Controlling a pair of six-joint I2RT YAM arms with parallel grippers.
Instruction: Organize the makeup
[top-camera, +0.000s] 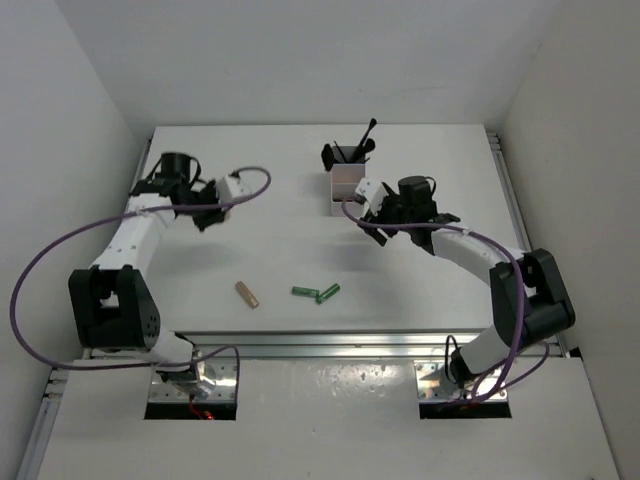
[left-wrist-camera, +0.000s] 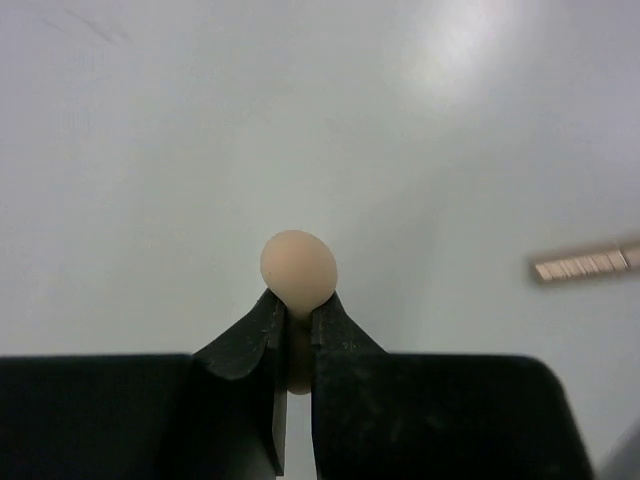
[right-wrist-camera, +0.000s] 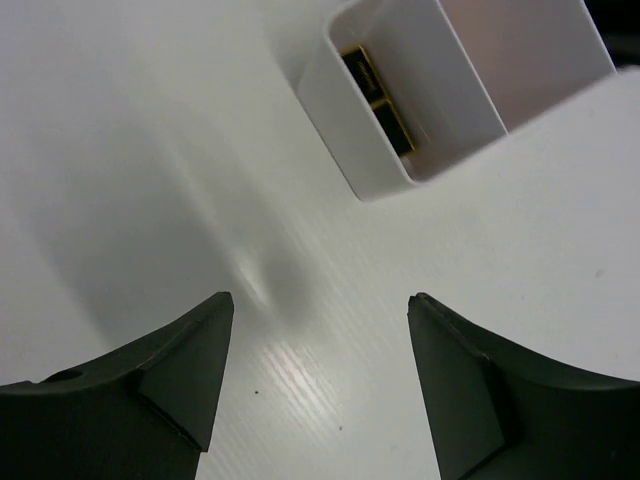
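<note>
My left gripper (top-camera: 203, 218) (left-wrist-camera: 298, 303) is shut on the beige sponge (left-wrist-camera: 298, 268) and holds it above the table at the far left. My right gripper (top-camera: 371, 228) (right-wrist-camera: 320, 305) is open and empty, just in front of the white box (top-camera: 347, 186) (right-wrist-camera: 425, 95). Slim black brushes (top-camera: 356, 150) stand in the box's far compartment. A black-gold lipstick (right-wrist-camera: 378, 98) shows inside a near compartment. The tan-gold tube (top-camera: 247, 294) (left-wrist-camera: 585, 264) and two green tubes (top-camera: 305, 292) (top-camera: 328, 293) lie near the front edge.
White walls close in the table on the left, back and right. A metal rail (top-camera: 300, 345) runs along the table's near edge by the arm bases. Purple cables (top-camera: 40, 270) loop off both arms.
</note>
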